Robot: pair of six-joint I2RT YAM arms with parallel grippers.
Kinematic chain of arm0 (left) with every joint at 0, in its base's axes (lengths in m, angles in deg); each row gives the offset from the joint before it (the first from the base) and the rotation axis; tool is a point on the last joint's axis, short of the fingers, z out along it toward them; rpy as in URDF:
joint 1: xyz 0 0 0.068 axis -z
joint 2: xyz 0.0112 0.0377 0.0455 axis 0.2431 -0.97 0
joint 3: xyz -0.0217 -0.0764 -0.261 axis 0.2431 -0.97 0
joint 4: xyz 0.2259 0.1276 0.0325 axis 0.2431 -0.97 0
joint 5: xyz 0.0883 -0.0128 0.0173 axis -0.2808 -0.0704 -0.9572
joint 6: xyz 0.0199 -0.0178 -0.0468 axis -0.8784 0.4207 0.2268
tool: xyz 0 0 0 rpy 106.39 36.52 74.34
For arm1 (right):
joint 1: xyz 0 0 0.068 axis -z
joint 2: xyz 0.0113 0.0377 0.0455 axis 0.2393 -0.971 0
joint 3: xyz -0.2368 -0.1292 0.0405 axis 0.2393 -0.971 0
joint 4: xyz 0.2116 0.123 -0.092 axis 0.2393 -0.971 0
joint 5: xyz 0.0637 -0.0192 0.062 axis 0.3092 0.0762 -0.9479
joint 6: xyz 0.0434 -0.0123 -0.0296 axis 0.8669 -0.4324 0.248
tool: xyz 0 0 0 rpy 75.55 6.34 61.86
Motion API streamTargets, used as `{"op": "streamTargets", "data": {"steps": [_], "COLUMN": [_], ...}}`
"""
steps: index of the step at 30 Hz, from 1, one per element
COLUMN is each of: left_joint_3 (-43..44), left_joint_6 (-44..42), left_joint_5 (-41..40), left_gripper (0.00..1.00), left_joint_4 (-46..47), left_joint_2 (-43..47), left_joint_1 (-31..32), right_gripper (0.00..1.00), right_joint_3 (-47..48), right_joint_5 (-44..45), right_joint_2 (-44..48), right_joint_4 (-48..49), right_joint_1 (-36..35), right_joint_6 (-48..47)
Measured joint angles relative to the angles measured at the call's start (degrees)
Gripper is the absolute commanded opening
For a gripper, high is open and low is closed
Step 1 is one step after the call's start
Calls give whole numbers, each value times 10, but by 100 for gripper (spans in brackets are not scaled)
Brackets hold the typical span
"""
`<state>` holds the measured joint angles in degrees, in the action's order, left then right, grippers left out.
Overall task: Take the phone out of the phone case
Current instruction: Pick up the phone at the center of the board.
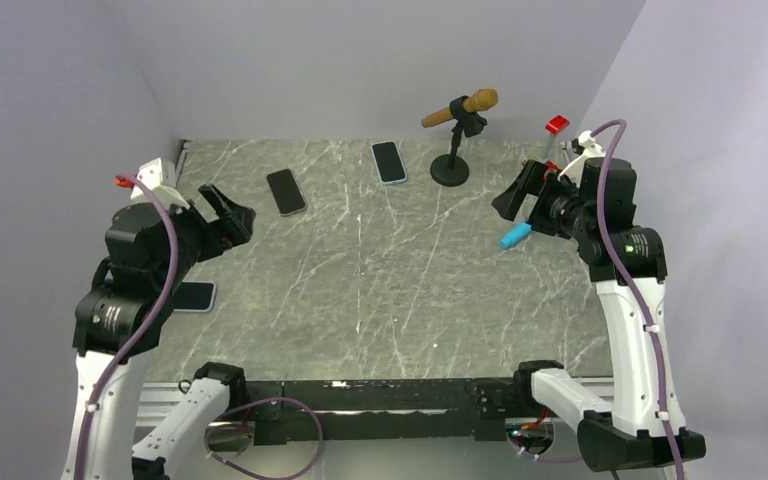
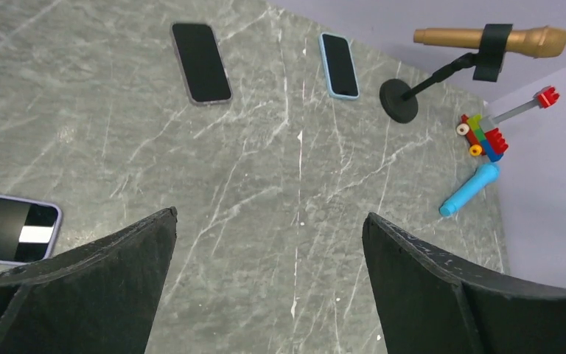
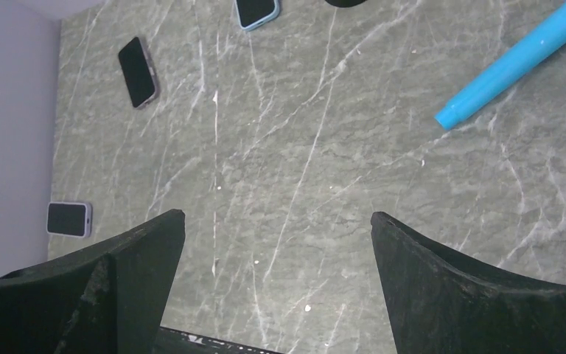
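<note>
Marble table (image 1: 410, 300), seen from above: both arms hang raised and well apart, the left gripper (image 1: 228, 212) and right gripper (image 1: 513, 197) spread wide and empty. It reads as a ready pose before any reach. The blue-cased phone (image 1: 389, 161), the likely target, lies flat at the far side, clear of both.

Left wrist: wide-set fingers (image 2: 118, 258) frame it, a dark phone (image 2: 200, 62) and a third phone (image 2: 7, 228) near left.

Right wrist: the same open gap, nothing held — a microphone (image 3: 516, 63) lies ahead.

Watching marble table (image 1: 410, 300) carrying dark phone (image 1: 286, 191) and blue-cased phone (image 1: 389, 162) near far edge, third phone (image 1: 195, 297) at left edge, blue microphone (image 1: 516, 236) near right edge.
</note>
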<state>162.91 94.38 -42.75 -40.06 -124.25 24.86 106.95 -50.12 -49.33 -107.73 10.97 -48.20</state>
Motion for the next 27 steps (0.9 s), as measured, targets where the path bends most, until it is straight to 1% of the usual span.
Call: {"op": "streamTargets", "data": {"steps": [7, 11, 13, 18, 21, 25, 27], "left_joint_3": [-19, -36, -49, -80, -95, -108, -122], "left_joint_6": [35, 55, 63, 86, 104, 125, 131], "left_joint_5": [1, -3, -2, -2, -11, -27, -40], "left_gripper": [99, 99, 99, 99, 99, 99, 99], "left_joint_4": [-14, -17, -18, -30, -45, -75, -73], "left_joint_2": [-46, -76, -93, -136, -174, -253, -284], "left_joint_1": [0, -3, -16, -67, -118, -193, -226], "right_gripper": [100, 100, 100, 100, 100, 100, 100], "right_joint_3": [17, 23, 23, 25, 33, 41, 48], "right_joint_5": [-16, -49, -64, -86, -86, -86, -86], "right_joint_2": [12, -1, -9, -28, -40, -51, -58], "right_joint_4": [-6, -8, -8, -11, -13, -13, -15], "right_joint_1": [1, 1, 1, -4, -20, -50, -66], "right_joint_6": [2, 5, 5, 2, -1, -9, -14]}}
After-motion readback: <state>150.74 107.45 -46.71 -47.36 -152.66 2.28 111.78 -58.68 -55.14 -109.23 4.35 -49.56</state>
